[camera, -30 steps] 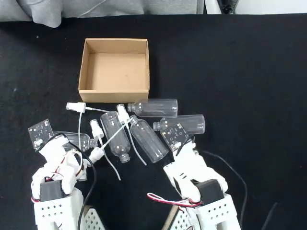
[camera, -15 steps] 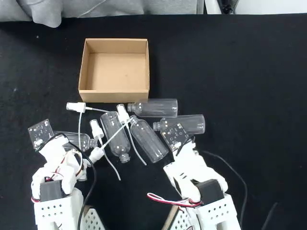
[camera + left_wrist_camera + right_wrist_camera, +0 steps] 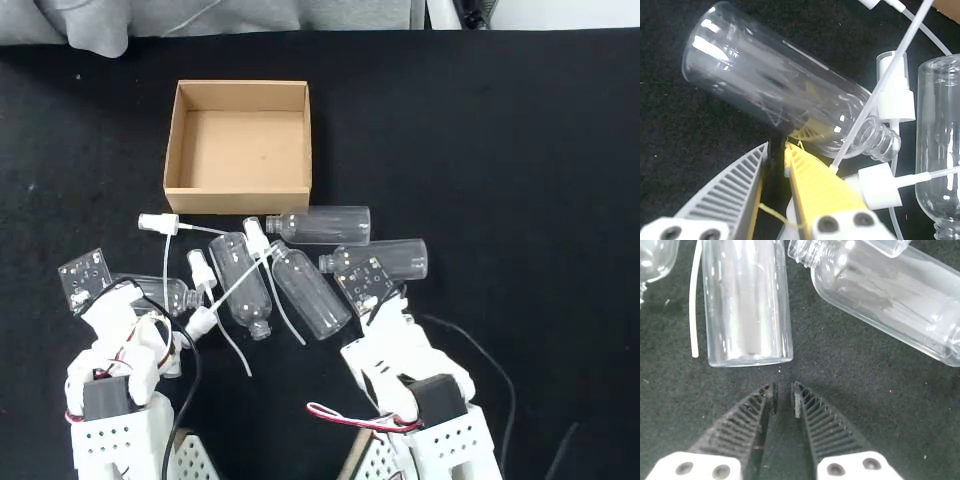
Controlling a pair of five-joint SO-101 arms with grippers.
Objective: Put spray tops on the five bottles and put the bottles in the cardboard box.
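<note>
the bottles (image 3: 310,292) lie on their sides in a bunch just in front of the cardboard box (image 3: 237,200), on the side where the arms are. none is in the box yet. the spray tops (image 3: 200,268) lie mixed in with them. they are white heads with long thin tubes, and none looks put on.

from the left wrist, the left gripper (image 3: 776,146) is almost closed, with just a thin gap, and it holds nothing. its tips are right beside the side of one bottle (image 3: 785,100). a spray top (image 3: 882,185) lies by that bottle's neck.

from the right wrist, the right gripper (image 3: 782,389) is also almost closed and holds nothing. it sits near the flat bottom of another bottle (image 3: 747,300), not touching it.

i think the bottles are light, smooth and round, so they may roll or slip. it looks best to open wide and grab one around the middle. the tubes look bendy, so a top should be held by its white head.
</note>
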